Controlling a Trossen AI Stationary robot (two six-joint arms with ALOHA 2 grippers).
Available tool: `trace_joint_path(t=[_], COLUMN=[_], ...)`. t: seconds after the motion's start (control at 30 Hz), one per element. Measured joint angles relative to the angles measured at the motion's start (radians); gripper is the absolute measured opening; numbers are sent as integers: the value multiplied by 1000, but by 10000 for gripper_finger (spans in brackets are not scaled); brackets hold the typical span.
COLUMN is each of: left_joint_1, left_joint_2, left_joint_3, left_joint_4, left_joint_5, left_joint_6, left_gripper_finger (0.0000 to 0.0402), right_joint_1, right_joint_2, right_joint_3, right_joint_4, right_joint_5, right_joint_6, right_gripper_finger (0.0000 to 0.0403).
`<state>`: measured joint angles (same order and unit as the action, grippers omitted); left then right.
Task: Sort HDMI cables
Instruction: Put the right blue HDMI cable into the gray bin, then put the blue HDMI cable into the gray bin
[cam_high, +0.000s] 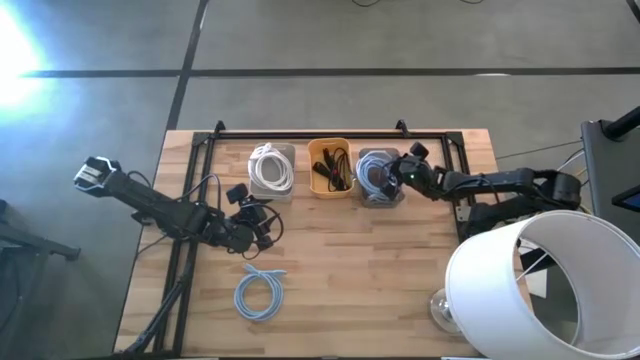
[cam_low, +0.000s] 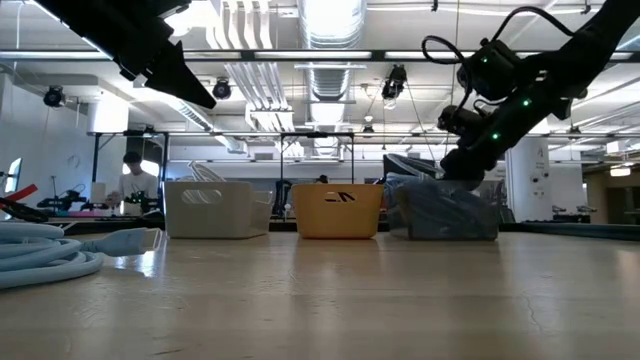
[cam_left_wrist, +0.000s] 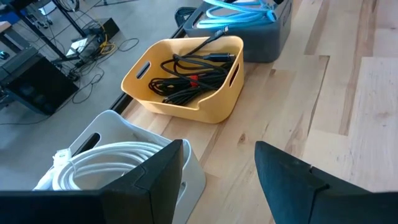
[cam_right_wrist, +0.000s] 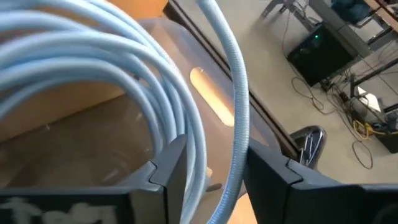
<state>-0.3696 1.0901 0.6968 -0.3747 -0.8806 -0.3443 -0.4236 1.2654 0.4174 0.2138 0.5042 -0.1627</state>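
Right gripper (cam_high: 396, 170) over grey rectangular tray (cam_high: 378, 198), jaws parted around light-blue round coiled cable (cam_right_wrist: 124, 74), strands between fingers, not clamped. Orange tray (cam_high: 329, 168) adjacent. Another light-blue coil (cam_high: 260, 293) flat on wooden table (cam_high: 350, 260). Left gripper (cam_high: 262, 222) part open, empty.

You have a pale wooden plank table (cam_high: 400, 270) with visible grain and a faint sheen. The white (cam_left_wrist: 112, 134), orange (cam_left_wrist: 214, 102) and grey (cam_left_wrist: 273, 34) rectangular trays look like smooth matt plastic. The light-blue round cable coil (cam_right_wrist: 124, 81) has a woven, braided jacket; the black cable bundles (cam_left_wrist: 189, 78) look matt and rubbery. The left gripper's fingers (cam_left_wrist: 155, 180) are dark, matt plastic.
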Motion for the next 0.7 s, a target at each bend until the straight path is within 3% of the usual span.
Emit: trace_joint_path(t=[0.3, 0.53, 0.7], left_joint_1=[0, 0, 0], left_joint_2=[0, 0, 0], left_joint_3=[0, 0, 0], left_joint_4=[0, 0, 0], left_joint_5=[0, 0, 0], left_joint_6=[0, 0, 0], left_gripper_finger=[204, 204, 204], right_joint_1=[0, 0, 0], right_joint_2=[-71, -132, -162], right_joint_3=[22, 59, 89], right_joint_4=[-1, -8, -9], right_joint_5=[-23, -143, -166], right_joint_6=[-1, -1, 14], right_gripper_finger=[165, 176, 184])
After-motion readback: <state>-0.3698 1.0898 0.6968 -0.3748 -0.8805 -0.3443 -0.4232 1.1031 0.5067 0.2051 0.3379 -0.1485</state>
